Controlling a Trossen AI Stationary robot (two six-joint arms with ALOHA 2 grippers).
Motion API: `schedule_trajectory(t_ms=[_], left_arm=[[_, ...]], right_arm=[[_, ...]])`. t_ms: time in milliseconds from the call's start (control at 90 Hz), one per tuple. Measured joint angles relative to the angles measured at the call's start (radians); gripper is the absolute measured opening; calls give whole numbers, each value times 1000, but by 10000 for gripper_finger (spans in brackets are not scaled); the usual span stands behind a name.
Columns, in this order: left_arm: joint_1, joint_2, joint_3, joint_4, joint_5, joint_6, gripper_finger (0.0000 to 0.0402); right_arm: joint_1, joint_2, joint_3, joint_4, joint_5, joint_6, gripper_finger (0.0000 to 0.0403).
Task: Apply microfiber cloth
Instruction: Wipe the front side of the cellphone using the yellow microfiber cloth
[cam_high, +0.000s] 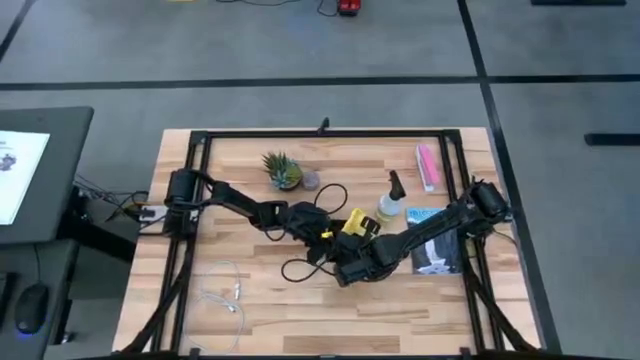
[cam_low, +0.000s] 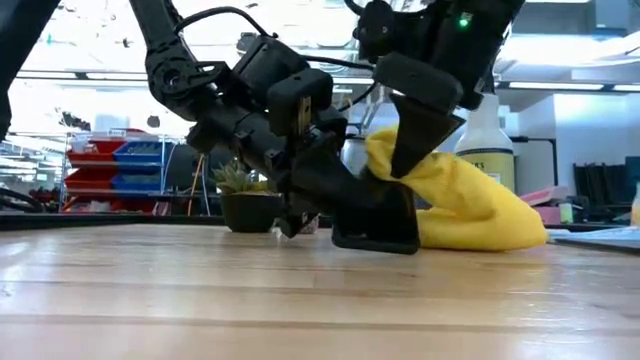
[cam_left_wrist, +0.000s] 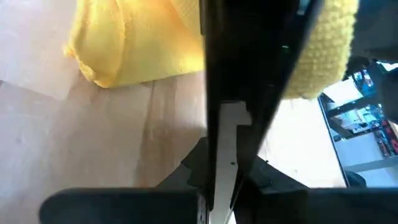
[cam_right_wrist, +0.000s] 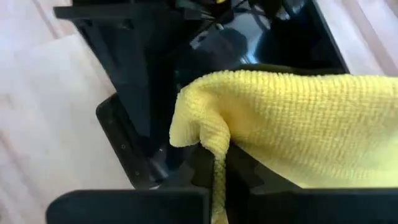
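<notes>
Near the centre of the desk (cam_high: 250, 320) the two arms meet over a black smartphone (cam_right_wrist: 267, 43), and the arrangement reads as one arm steadying while the other wipes. The right gripper (cam_right_wrist: 214, 180), reaching in from about 3 o'clock, has its fingers pressed together on a fold of the microfiber cloth (cam_right_wrist: 292, 124), so that the bulk of the yellow fabric drapes over the phone's glossy face; pinching only an edge probably leaves a loose pad free to drag across the glass. The left gripper (cam_left_wrist: 224, 155), coming from about 9 o'clock, has its fingers closed on the thin edge of the phone, which it seems to hold tilted up off the wood, presumably to present the screen to the cloth. In the low view the cloth bunches just beside the left gripper and trails down to touch the desk. Toward 12 o'clock stand a small potted plant (cam_high: 283, 172) and a spray bottle (cam_high: 391, 203), with a pink packet (cam_high: 427, 166) at roughly 1 o'clock, all well apart from the work, likely parked there to keep the wiping area free.
</notes>
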Motion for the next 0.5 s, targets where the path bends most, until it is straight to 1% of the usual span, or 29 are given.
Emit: schedule_trajectory(t_ms=[78, 244, 422, 500], left_arm=[[-4, 2, -1, 12, 11, 2, 10], [-4, 2, -1, 21, 11, 3, 10], [3, 4, -2, 57, 7, 2, 10], [6, 3, -2, 60, 4, -2, 10]], right_arm=[[12, 1, 0, 17, -34, -2, 0], [37, 6, -26, 50, -69, 26, 0], [59, 9, -89, 190, -149, 35, 0], [64, 9, -103, 203, -173, 49, 0]])
